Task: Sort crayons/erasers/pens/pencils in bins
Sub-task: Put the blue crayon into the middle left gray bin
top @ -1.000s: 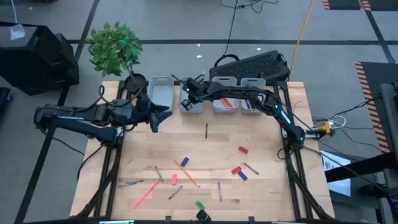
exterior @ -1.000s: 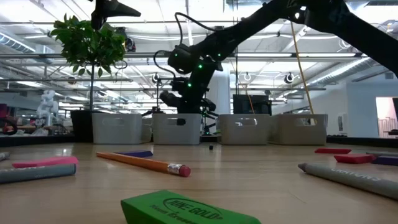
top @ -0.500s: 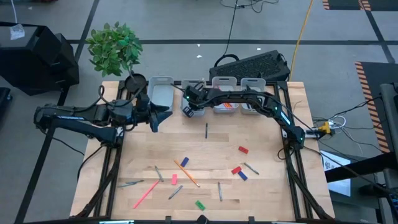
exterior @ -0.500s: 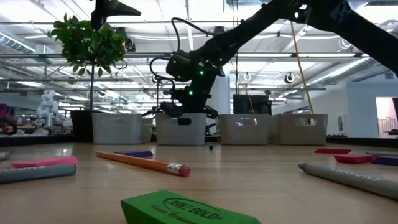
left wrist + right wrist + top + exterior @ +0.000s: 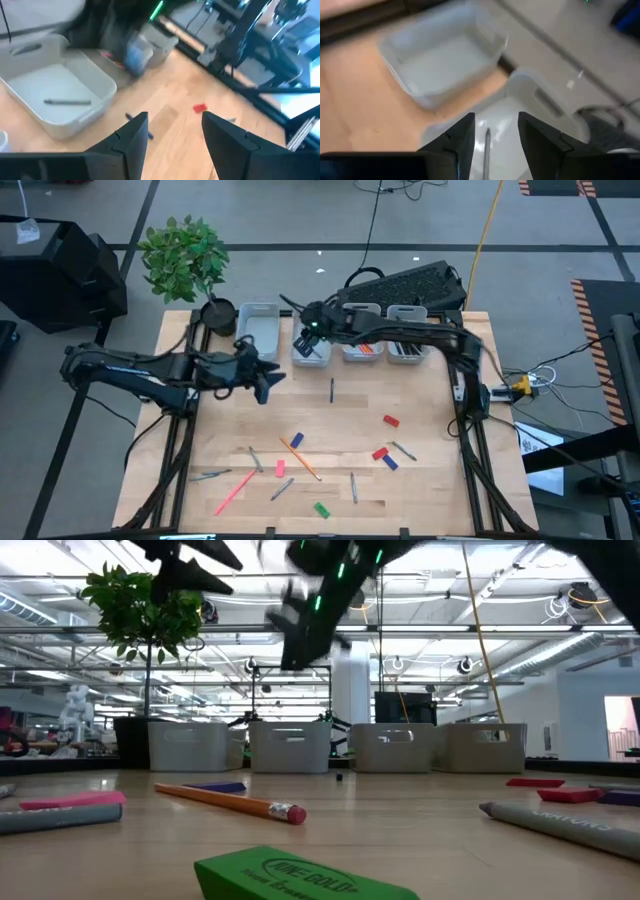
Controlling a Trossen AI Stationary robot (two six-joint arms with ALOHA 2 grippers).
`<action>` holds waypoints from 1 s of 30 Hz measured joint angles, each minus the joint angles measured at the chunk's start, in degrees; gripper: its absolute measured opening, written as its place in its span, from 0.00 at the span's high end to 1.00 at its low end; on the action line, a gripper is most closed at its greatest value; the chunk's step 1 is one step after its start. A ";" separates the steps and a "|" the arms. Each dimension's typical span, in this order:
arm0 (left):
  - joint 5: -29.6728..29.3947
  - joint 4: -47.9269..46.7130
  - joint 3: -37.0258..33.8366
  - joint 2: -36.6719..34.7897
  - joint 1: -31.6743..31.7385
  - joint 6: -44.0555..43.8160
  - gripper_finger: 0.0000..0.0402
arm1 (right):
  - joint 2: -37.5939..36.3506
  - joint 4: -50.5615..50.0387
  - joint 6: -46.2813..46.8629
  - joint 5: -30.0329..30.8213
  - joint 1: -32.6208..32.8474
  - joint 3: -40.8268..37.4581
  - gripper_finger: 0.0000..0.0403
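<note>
From above, the right gripper (image 5: 312, 332) hangs over the bins (image 5: 257, 330) in the upper middle while the left gripper (image 5: 268, 379) heads centre-frame toward the erasers (image 5: 390, 421) scattered lower right, with a gap between the two. The low and high views both show the green eraser (image 5: 300, 875) at the bottom edge. Both wrist views show fingers parted and empty; the right wrist's is blurred, so probably a crayon (image 5: 485, 145) lies beneath it.

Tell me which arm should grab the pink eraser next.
Left, probably. Its gripper is open, empty and over the table, nearer the pink eraser; the right gripper hangs over the bins.
</note>
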 joint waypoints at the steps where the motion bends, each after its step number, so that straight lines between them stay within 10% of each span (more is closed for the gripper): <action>1: 0.00 0.13 0.00 1.10 -0.48 -0.65 0.52 | -2.19 -0.97 -0.63 1.45 0.89 0.01 0.64; 15: -3.92 5.89 2.95 22.70 -6.26 -11.60 0.52 | -38.99 -2.55 10.65 10.87 14.16 -25.41 0.64; 30: -3.57 -17.62 41.15 57.34 -1.19 -27.51 0.53 | -66.60 6.10 17.71 10.49 17.87 -53.17 0.64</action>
